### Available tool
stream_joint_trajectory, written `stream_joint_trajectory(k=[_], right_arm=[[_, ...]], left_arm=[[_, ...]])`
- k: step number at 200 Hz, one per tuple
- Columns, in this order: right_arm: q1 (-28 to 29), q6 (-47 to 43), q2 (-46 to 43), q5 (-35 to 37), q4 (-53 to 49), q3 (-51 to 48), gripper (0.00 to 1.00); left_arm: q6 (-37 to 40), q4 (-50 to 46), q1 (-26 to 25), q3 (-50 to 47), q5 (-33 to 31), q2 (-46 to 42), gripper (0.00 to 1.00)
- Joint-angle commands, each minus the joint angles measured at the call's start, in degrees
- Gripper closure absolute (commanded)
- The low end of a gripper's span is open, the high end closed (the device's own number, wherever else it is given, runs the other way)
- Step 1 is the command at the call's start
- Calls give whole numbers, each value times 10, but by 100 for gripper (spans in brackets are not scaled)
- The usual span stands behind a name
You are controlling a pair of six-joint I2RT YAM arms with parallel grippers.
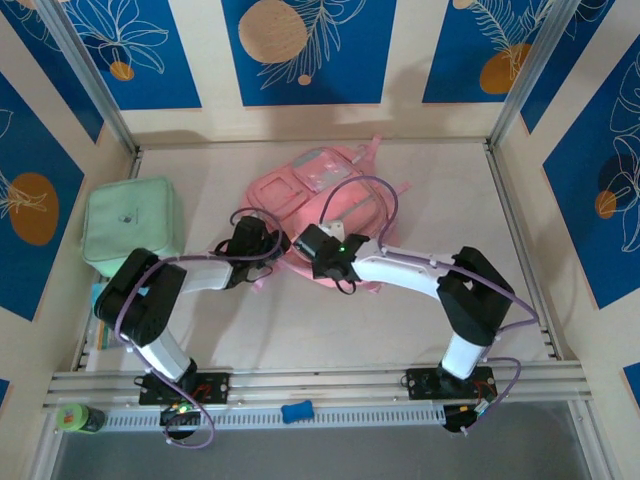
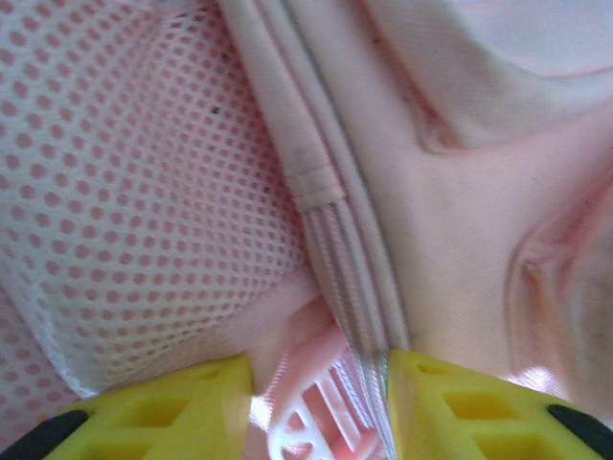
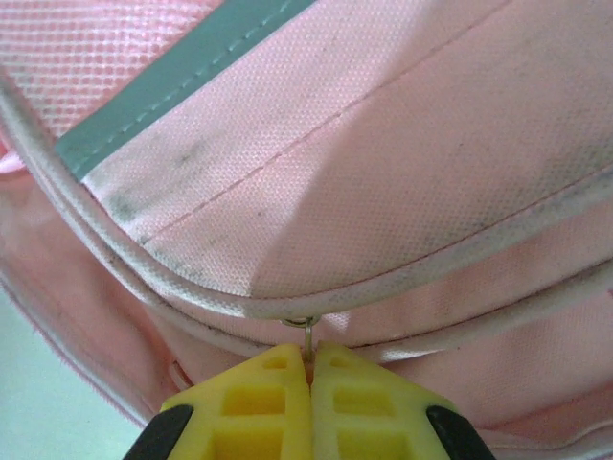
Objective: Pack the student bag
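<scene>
- My right gripper (image 3: 311, 369) is pinched fully shut on the thin metal ring of what I take to be a zip pull (image 3: 305, 328), at the piped edge of the student bag (image 1: 312, 185). The ring is tiny and held only at my fingertips. I judge that a tug off the zip's line could slide it out and leave me shut on nothing.
- My left gripper (image 2: 321, 407) is part open around the edge and strap of the bag beside its mesh panel (image 2: 144, 192). A white plastic piece sits between the jaws. If that edge is loose cloth rather than a firm seam, it may stretch and give me no anchor.
- The bag lies flat in the middle of the table (image 1: 430, 300), near the mint-green case (image 1: 130, 225). With a weak anchor, the whole bag could drag toward me instead of the zip running.
- My two wrists sit close together over the bag, and a cable loops across it. I could knock one arm with the other.
</scene>
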Motion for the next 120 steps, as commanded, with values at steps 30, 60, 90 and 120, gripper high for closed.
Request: stream_joint_trajectory(k=[30,60,90,120], right_arm=[[-14,-133,-67,-84,67,-60,100],[-23,-94,-68,-123,82,-69,100],[-28,-82,-68,-132,98,-77,100],[-28,-79,-74,-122,107,-84,100]], left_arm=[[58,-44,24,22,27,-22,58],[-19,-81,-14,25,45,-90,52],[-97,-109,-91,20,-17,-129,49],[-176,-53,-107,-1,-26,-118,47]])
